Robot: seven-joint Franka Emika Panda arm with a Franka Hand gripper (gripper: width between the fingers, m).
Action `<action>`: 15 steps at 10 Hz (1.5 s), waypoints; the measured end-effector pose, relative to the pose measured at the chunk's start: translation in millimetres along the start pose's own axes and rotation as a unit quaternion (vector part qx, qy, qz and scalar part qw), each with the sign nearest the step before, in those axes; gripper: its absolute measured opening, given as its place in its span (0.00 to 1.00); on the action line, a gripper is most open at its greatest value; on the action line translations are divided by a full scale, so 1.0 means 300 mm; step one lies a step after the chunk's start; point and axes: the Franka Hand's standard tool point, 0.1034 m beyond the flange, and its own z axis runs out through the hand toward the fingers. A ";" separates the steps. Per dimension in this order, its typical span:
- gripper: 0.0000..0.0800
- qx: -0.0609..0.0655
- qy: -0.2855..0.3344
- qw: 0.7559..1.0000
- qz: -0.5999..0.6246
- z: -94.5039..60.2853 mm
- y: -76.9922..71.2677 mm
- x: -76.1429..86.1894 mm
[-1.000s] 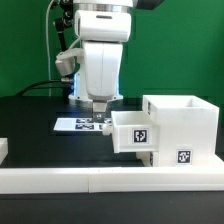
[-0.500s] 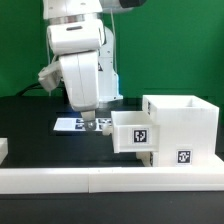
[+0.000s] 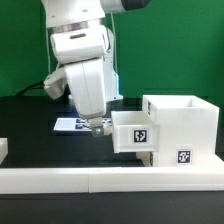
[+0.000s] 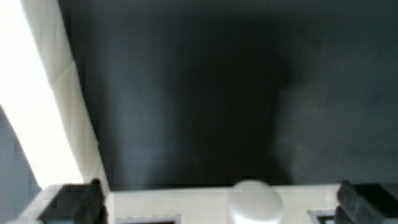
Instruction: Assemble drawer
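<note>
The white drawer box (image 3: 135, 131) with a marker tag on its side sits partly inside the larger white drawer case (image 3: 183, 123) at the exterior view's right. My gripper (image 3: 97, 125) hangs low over the table, right beside the drawer box's face on the exterior view's left. In the wrist view the gripper (image 4: 221, 205) is open, with its dark fingers (image 4: 71, 203) far apart. A white panel (image 4: 169, 205) with a rounded knob (image 4: 258, 197) lies between them. Nothing is gripped.
The marker board (image 3: 70, 124) lies on the black table behind the gripper. A long white rail (image 3: 100, 179) runs along the front edge. A small white part (image 3: 3, 150) sits at the exterior view's far left. A white strip (image 4: 36, 100) borders the wrist view.
The arm has swung and tilted toward the exterior view's left. The gripper has stayed low beside the drawer box's face. The drawer box and case have not moved.
</note>
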 end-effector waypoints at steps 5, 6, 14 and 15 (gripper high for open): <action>0.81 -0.001 0.005 1.000 -0.007 0.029 0.000 0.090; 0.81 0.000 0.005 1.000 0.000 0.031 0.000 0.103; 0.81 0.008 -0.024 1.000 0.006 0.063 -0.018 0.184; 0.81 0.009 -0.024 1.000 0.006 0.063 -0.018 0.183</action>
